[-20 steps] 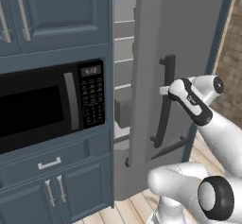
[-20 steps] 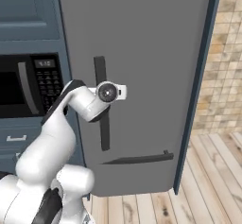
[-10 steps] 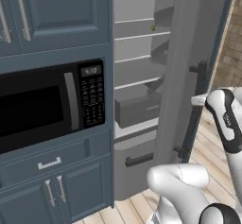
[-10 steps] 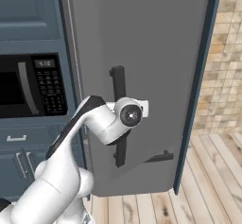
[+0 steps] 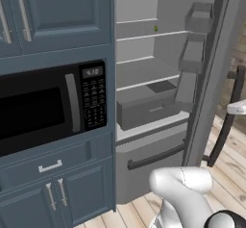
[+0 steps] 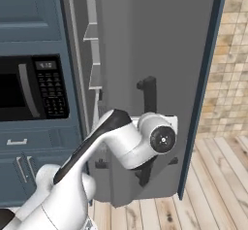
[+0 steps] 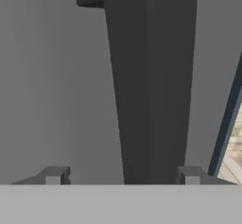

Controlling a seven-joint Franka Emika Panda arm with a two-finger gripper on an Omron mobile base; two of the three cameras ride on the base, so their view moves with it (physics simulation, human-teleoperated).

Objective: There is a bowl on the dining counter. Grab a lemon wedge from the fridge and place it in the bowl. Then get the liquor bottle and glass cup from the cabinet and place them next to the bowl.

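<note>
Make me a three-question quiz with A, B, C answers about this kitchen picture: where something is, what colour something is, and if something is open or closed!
1. Where is the tiny yellow-green lemon wedge?
A. on an upper fridge shelf
B. in the fridge drawer
C. on the floor

2. What colour is the microwave?
A. white
B. black
C. red

3. How is the tall grey fridge door?
A. shut
B. open
C. missing

Answers:
1 A, the wedge sits on an upper shelf in the left base view.
2 B, its front and keypad are black.
3 B, the shelves and the grey drawer are in plain sight, and the door stands swung out.
</note>
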